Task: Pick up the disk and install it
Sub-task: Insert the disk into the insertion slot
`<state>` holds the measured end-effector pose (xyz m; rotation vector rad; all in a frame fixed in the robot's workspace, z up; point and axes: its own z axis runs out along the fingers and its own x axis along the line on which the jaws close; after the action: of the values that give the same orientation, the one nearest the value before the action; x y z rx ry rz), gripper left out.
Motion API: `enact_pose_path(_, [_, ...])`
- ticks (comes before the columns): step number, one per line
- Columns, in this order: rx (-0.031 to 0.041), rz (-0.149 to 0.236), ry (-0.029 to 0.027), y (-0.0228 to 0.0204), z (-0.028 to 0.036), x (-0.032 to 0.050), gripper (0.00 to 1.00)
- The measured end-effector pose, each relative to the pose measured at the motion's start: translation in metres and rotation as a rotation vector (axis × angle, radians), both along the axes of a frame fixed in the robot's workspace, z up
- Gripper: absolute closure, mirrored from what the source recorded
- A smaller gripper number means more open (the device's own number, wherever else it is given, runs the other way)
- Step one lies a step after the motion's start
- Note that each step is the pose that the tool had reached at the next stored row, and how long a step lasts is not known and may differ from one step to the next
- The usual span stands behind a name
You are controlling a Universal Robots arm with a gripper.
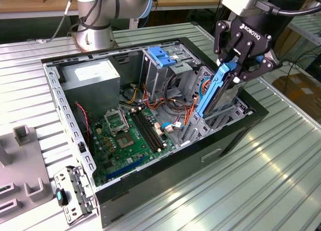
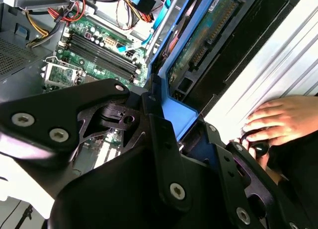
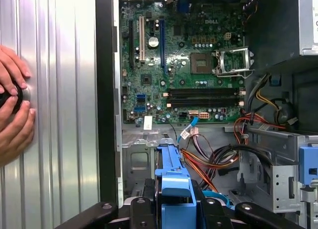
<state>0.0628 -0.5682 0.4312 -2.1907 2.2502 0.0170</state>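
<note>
The disk (image 1: 226,96), a silver drive with blue side rails, hangs tilted over the drive bay (image 1: 210,122) at the exterior view's right end of the open computer case (image 1: 150,193). My gripper (image 1: 246,70) is shut on its upper end, and the lower end dips among the bay's metal walls. In the second wrist view the disk's green circuit-board underside (image 2: 198,45) and blue rail run away from the gripper (image 2: 186,134). In the first wrist view the disk's blue rail (image 3: 174,174) sits between the black fingers (image 3: 141,211).
Inside the case lie a green motherboard (image 1: 130,136), a grey power supply box (image 1: 93,75), a blue bracket in the upper drive cage (image 1: 160,55) and loose cables (image 1: 175,116). A person's hand (image 2: 283,119) rests on the ribbed table (image 1: 261,176) beside the case. The arm's base (image 1: 95,25) stands behind.
</note>
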Motion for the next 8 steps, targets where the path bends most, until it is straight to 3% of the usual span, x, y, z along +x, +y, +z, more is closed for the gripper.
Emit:
enact_pose_path(5, [0.0001,0.0,0.0,0.0,-0.0063,0.0,0.63])
enact_pose_path(8, [0.0,0.0,0.0,0.0,-0.0145,0.0,0.63])
